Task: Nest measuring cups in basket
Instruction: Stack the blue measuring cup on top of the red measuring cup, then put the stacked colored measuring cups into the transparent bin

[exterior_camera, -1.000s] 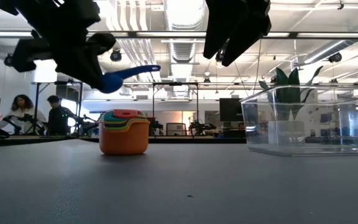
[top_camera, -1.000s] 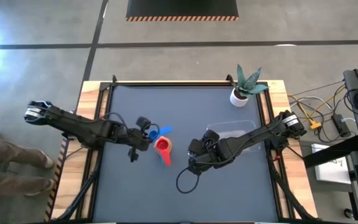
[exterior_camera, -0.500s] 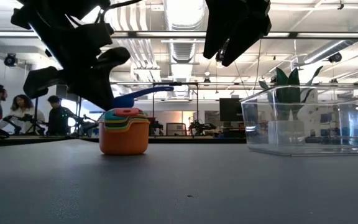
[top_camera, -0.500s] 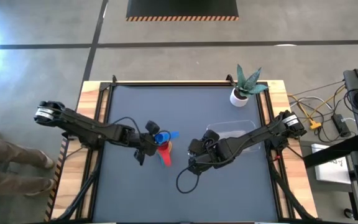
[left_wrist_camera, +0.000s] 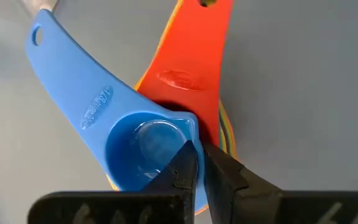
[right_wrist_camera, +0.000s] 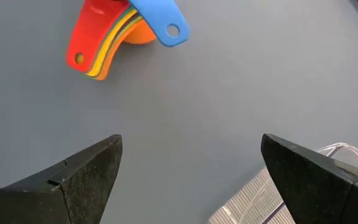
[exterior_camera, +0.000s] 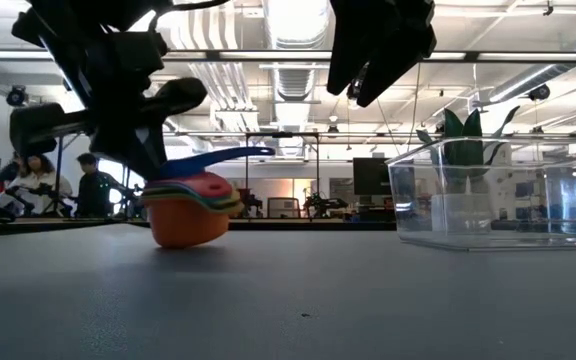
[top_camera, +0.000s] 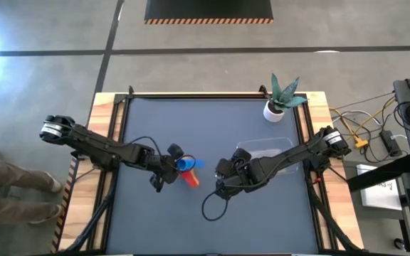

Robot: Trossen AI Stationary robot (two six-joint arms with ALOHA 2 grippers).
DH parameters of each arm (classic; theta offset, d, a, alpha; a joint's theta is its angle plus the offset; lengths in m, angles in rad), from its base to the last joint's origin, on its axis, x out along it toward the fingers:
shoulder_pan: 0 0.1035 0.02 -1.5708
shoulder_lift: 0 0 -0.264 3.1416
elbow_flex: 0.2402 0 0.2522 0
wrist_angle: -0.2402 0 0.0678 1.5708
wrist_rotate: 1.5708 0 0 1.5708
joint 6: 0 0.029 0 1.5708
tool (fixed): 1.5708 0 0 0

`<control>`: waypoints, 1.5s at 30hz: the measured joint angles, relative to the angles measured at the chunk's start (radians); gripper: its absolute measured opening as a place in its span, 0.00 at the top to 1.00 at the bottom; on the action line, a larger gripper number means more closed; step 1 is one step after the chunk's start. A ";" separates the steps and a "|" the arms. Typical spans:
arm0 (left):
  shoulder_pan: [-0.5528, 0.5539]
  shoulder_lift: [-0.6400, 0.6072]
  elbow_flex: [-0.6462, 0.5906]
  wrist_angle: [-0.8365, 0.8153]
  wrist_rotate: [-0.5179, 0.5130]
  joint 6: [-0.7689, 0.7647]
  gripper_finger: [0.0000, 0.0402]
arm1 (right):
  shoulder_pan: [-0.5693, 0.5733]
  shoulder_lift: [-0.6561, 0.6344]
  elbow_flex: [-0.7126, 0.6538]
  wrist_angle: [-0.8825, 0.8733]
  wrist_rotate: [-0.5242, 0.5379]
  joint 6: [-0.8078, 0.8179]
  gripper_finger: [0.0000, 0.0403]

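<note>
A nested stack of measuring cups (top_camera: 189, 173) sits left of the table's middle, orange outermost, with yellow, green and red rims above it. In the low view the stack (exterior_camera: 188, 215) is tilted. The blue cup (left_wrist_camera: 145, 146) lies in the top red cup, its handle (exterior_camera: 223, 157) sticking out. My left gripper (top_camera: 171, 162) is shut on the blue cup. My right gripper (top_camera: 223, 186) hangs open above the table, right of the stack. The clear basket (top_camera: 265, 151) stands on the table to the right. My left gripper (left_wrist_camera: 202, 163) pinches the blue cup's rim (left_wrist_camera: 190, 127) on the side away from its handle. One finger (left_wrist_camera: 182, 167) is inside the bowl and the other (left_wrist_camera: 229, 174) is outside. It comes slanting down from the table's left. The blue cup rests in the tilted stack.
A white pot with a green plant (top_camera: 276, 105) stands at the far right corner, behind the basket (exterior_camera: 498, 195). A black cable (top_camera: 212, 206) loops from my right arm above the table. People sit in the room beyond the table (exterior_camera: 38, 180).
My left gripper has carried the blue cup toward the table's right and near edge and down, setting it into the top of the stack. The stack stood upright and is now tipped under it. My right arm has kept still.
</note>
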 joint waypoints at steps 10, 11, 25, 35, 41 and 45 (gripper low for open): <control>-0.001 -0.002 0.000 -0.016 -0.014 -0.002 0.88 | 0.000 0.000 0.000 0.000 0.000 0.002 0.08; -0.001 -0.003 0.000 -0.016 -0.016 -0.002 0.85 | 0.000 0.000 0.000 0.000 0.000 0.002 0.08; 0.000 -0.004 0.155 -0.208 -0.071 -0.047 0.67 | 0.000 0.000 -0.001 0.004 0.029 0.001 0.08; -0.074 -0.020 0.133 -0.234 -0.070 -0.273 0.75 | -0.038 0.000 -0.019 0.092 0.077 -0.050 0.18; -0.161 0.001 0.116 -0.171 -0.066 -0.344 0.89 | -0.082 0.000 -0.025 0.116 0.076 -0.084 0.47; -0.181 0.019 0.068 -0.056 -0.055 -0.361 0.98 | -0.112 0.004 -0.043 0.217 0.035 -0.138 0.68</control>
